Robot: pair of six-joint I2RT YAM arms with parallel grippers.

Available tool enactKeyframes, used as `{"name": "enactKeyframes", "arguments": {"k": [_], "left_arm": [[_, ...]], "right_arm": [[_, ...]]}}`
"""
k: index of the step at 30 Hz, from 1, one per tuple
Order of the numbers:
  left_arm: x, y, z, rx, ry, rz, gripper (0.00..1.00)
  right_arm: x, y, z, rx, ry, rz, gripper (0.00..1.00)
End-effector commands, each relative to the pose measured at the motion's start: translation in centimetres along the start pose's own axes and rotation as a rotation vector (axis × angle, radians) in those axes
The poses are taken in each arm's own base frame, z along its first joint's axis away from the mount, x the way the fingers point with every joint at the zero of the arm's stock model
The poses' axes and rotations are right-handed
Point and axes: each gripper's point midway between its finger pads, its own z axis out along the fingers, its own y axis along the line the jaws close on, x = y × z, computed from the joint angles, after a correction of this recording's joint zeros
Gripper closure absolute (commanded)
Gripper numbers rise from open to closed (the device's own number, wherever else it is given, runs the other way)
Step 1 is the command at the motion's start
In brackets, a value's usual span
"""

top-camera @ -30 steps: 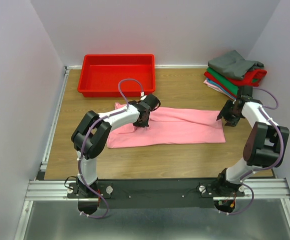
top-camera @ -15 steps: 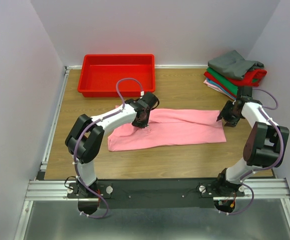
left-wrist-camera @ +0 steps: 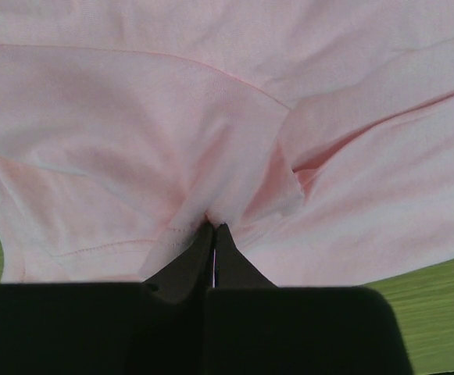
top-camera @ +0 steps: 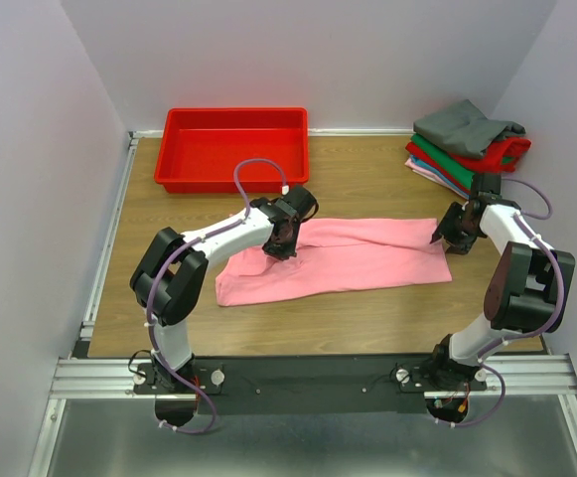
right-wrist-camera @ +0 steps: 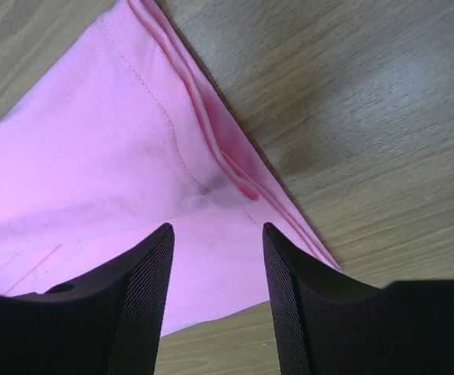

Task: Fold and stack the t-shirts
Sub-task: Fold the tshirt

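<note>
Pinching the pink t-shirt (top-camera: 358, 260), left end effector (left-wrist-camera: 213, 229) angles down; right end effector (right-wrist-camera: 217, 231) released.

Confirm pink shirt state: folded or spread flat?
Partly folded: the pink shirt lies as a long strip, layered edges showing in right wrist view.

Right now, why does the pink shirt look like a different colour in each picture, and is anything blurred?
Top external view: even light, soft shadows, the plain light pink cloth t-shirt a clear pink. Left wrist view: it looks washed out and the wooden table turns greenish. Right wrist view: stronger pink, sharp stitching, a pale sheen on the wood. Nothing is badly blurred.
</note>
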Motion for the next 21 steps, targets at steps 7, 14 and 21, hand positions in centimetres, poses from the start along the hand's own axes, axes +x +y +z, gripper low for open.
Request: {"name": "enactKeyframes", "arguments": {"k": [7,14,21], "left_arm": [[-0.03,-0.98,-0.91,0.034,0.007,0.017,0.91],[0.06,-1.07,-0.98,0.039,0.011,0.011,0.85],[0.08,-1.18,-1.01,0.040,0.014,0.005,0.82]], "right_arm": [[0.59,-0.46,0.02,0.009,0.018,-0.014,0.44],[0.60,-0.48,0.10,0.010,0.020,-0.014,0.44],[0.57,-0.38,0.07,0.005,0.020,-0.014,0.44]]}}
